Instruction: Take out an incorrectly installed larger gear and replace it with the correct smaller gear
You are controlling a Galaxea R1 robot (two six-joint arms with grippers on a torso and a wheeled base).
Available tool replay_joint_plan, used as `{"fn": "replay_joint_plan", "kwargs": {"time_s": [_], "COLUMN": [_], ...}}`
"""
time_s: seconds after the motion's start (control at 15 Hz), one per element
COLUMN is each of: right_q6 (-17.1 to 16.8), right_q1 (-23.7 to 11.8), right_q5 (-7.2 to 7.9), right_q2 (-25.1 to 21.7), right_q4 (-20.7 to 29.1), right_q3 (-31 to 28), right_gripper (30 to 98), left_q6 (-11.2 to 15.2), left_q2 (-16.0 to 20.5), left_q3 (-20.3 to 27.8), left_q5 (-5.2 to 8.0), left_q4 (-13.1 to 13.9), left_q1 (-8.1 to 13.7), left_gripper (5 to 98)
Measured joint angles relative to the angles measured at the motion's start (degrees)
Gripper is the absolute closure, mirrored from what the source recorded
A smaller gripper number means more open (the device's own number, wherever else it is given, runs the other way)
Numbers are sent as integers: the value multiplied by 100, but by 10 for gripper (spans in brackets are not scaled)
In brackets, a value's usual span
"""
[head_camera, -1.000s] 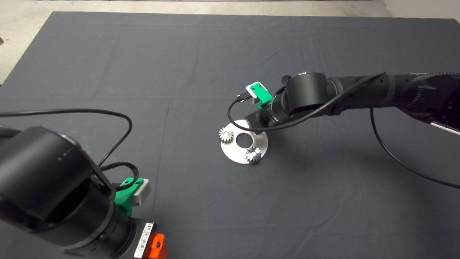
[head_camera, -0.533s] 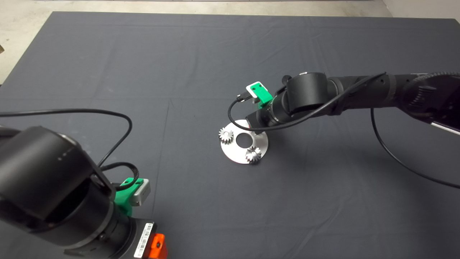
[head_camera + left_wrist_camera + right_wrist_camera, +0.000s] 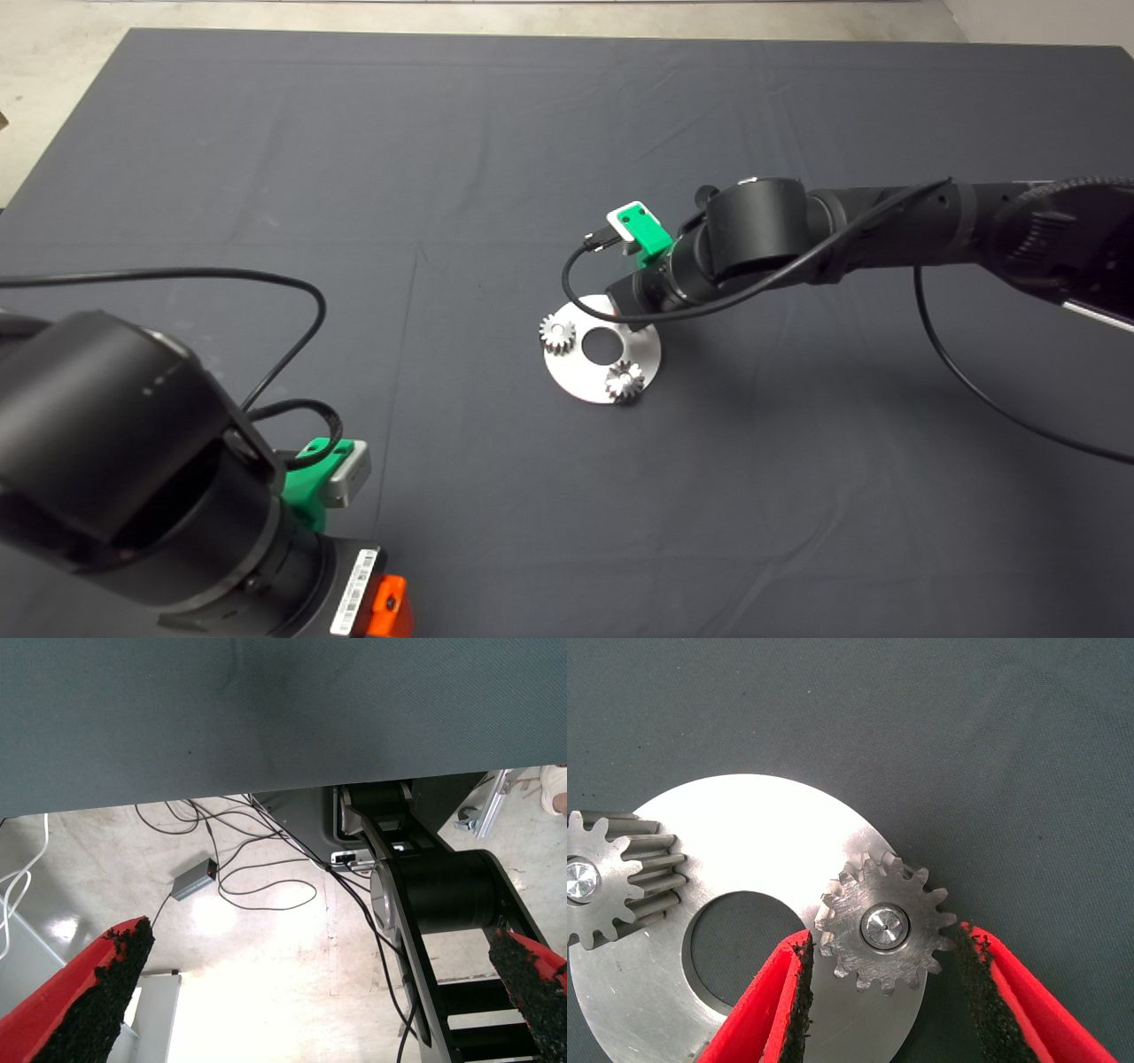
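The larger gear (image 3: pixel 884 928), shiny with pointed splayed teeth, sits on a pin at the rim of a round silver plate (image 3: pixel 771 828). My right gripper (image 3: pixel 882 939) stands open around it, a black pad close to each side with a thin gap showing. From above, the right arm's wrist covers this gear at the plate's far right part (image 3: pixel 633 306). My left gripper (image 3: pixel 316 937) is parked open at the mat's lower left, holding nothing. The smaller gear is out of view.
Two other gears sit on the plate (image 3: pixel 580 381): a pale short-toothed one (image 3: pixel 558 333) on its left side and a star-like one (image 3: pixel 625 381) at its near edge. The plate has a round centre hole (image 3: pixel 602 346). A black cable (image 3: pixel 992 399) trails from the right arm.
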State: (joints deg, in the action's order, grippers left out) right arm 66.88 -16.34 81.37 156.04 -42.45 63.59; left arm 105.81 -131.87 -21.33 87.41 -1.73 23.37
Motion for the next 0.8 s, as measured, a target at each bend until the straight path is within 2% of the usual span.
{"fn": "replay_joint_plan", "kwargs": {"time_s": [0.07,0.13,0.33,0.4,0.53,0.6,0.67,0.8], "right_q6": [1,0,-2,-1,-2,-2,-7,-60], "right_q1": [0,0,-2,-4,-76,-188,-334,-542], "right_q5": [0,0,-4,-1,-6,-15,-34,-45], "right_q2": [2,2,-17,-42,-162,-217,-291,-489], "right_q4": [0,0,6,9,79,211,479,1266], "right_q3": [0,0,-5,-39,-266,-380,-424,-435], "right_gripper": [847,814,795,766,763,758,714,703], "left_q6": [0,0,0,0,0,0,0,-5], "left_q2": [0,0,0,0,0,0,2,17], "left_q3": [0,0,0,0,0,0,0,0], "left_q5": [2,1,0,0,2,0,-1,0], "left_q4": [0,0,0,0,0,0,0,0], "left_q1": [0,0,0,0,0,0,0,0], "left_gripper": [60,60,60,60,60,60,60,60]}}
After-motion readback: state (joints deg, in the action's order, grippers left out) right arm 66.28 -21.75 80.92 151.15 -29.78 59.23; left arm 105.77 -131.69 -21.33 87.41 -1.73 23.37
